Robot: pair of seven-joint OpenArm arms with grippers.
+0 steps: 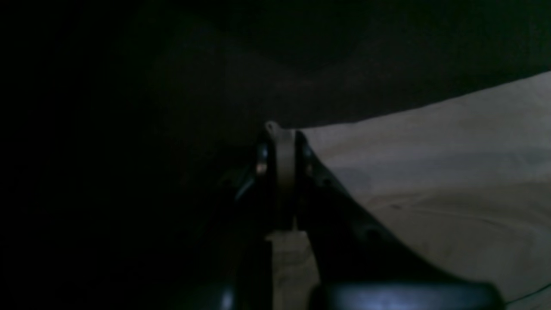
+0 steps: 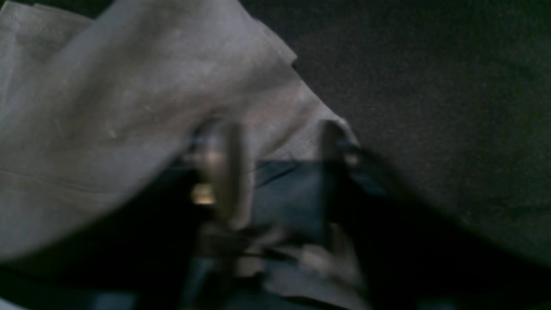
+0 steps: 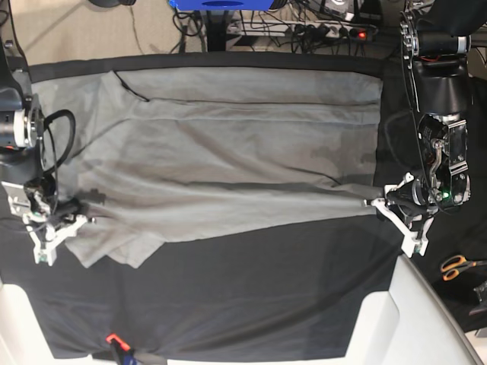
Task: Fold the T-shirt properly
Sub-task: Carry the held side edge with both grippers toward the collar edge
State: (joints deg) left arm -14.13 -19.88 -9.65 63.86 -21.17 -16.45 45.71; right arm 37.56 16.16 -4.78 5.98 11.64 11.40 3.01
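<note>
The light-grey T-shirt [image 3: 228, 144] lies spread across the black table cover [image 3: 251, 289], with its near edge pulled into a line between the two arms. My left gripper [image 3: 375, 203] is at the shirt's near right corner. In the left wrist view it [image 1: 282, 133] is shut on a thin fold of the shirt [image 1: 430, 172]. My right gripper [image 3: 74, 221] is at the shirt's near left part. In the blurred right wrist view its [image 2: 280, 129] fingers stand wide apart with the shirt [image 2: 129, 86] lying beneath them.
Orange-handled scissors [image 3: 456, 266] lie beyond the cover's right edge. A small red-tipped object [image 3: 114, 339] sits at the cover's near edge. White table corners [image 3: 396, 319] show at the front. Cables and a power strip [image 3: 327, 30] run behind the table.
</note>
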